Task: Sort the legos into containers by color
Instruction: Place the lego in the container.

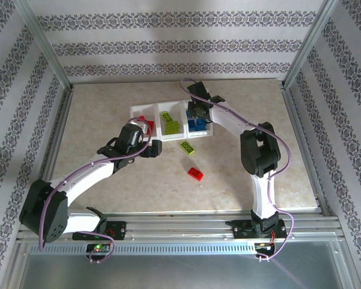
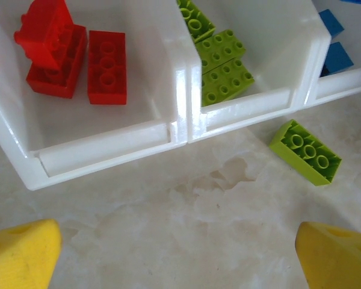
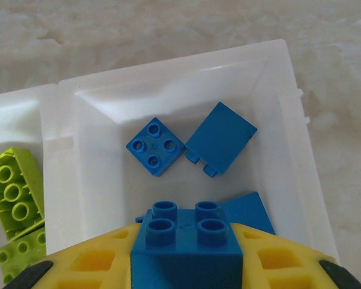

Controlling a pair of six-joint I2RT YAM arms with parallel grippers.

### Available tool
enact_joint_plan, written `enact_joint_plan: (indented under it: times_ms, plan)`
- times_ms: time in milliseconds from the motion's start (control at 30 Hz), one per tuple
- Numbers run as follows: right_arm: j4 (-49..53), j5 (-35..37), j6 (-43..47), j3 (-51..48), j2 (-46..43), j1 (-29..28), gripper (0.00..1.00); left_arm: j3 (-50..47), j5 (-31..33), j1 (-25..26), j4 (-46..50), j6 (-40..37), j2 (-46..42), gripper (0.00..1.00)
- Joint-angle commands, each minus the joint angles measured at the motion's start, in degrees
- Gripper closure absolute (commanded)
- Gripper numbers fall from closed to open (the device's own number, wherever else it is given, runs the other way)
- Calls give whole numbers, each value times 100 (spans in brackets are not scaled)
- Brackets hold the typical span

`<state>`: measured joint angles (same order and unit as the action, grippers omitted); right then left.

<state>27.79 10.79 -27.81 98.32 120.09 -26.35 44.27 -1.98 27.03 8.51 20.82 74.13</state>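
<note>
The containers (image 1: 168, 108) are three joined white bins at the table's middle back. Red legos (image 2: 78, 60) lie in the left bin, lime green ones (image 2: 222, 60) in the middle bin and blue ones (image 3: 155, 146) in the right bin. Over the right bin my right gripper (image 3: 186, 259) is opening around a blue lego (image 3: 186, 241), studs facing the camera. My left gripper (image 2: 180, 259) hangs open over bare table just in front of the left bin, its yellow fingertips (image 2: 21, 253) far apart. On the table in front of the bins lie a loose green lego (image 2: 305, 152) and a loose red lego (image 1: 195, 173).
The marble-look table (image 1: 96, 120) is fenced by metal posts and patterned walls. The left arm (image 1: 90, 174) stretches diagonally across the near left. The right arm (image 1: 259, 150) stands at the right of the bins.
</note>
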Motion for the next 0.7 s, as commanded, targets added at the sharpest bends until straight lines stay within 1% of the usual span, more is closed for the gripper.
enact_joint_plan:
  times_ms: [0,100,200,367,500,667]
  plan:
    - [151,-118,91,301,219,74,64,-46,-134,89,-297,-217,-76,0]
    - [191,-154,107,412,292,96,55,-78,-264,142,-411,-337,-65,0]
    - [217,-182,120,465,275,106,49,-85,-364,247,-550,-532,-20,0]
    - [196,-197,127,362,80,101,48,-22,-505,491,-687,-863,120,0]
    - [118,-191,118,87,-259,95,47,38,-506,877,-873,-1351,189,0]
    - [1,-89,84,-402,-851,95,41,215,-854,1240,-922,-1961,495,0]
